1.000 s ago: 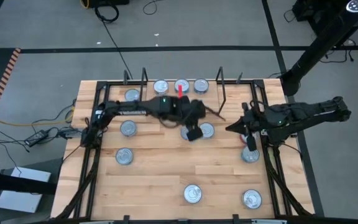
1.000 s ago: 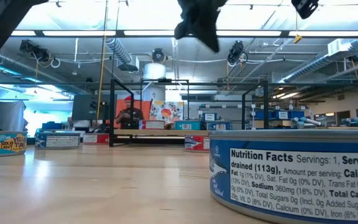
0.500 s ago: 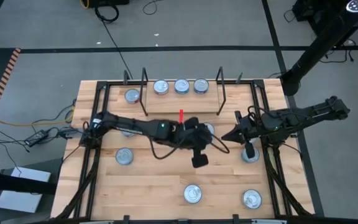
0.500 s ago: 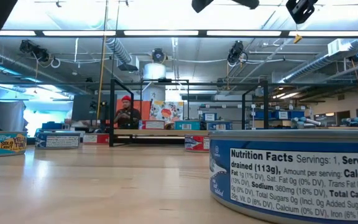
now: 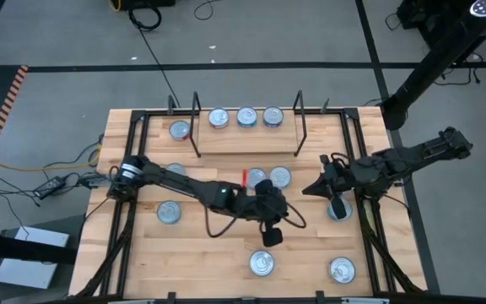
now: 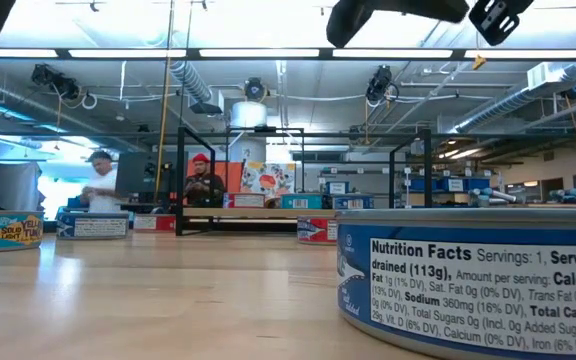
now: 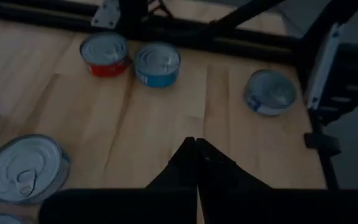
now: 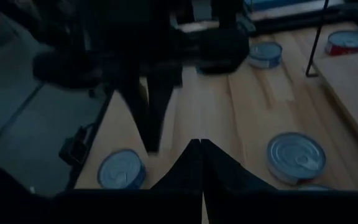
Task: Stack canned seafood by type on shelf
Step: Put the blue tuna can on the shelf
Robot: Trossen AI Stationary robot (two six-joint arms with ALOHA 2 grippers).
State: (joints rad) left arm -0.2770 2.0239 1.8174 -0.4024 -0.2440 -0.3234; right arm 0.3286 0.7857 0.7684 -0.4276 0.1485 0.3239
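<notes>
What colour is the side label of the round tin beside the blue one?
Red; the red-labelled round tin touches the blue-labelled tin, clearest in the left wrist view.

Place: a large robotics lab or workshop hall
Signs: ceiling ducts [image 6: 193, 85], strip lights [image 6: 268, 52], workstations, two people [image 6: 200, 180]

from my station i see a grey floor [image 5: 57, 34] crossed by black cables [image 5: 163, 63]; long ceiling lights [image 6: 268, 52], ducts [image 6: 190, 85] and two people [image 6: 200, 178] fill the workshop behind.

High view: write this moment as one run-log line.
left gripper: shut, empty, above table centre | right gripper: shut, empty, right side | shelf: three tins in a row
</notes>
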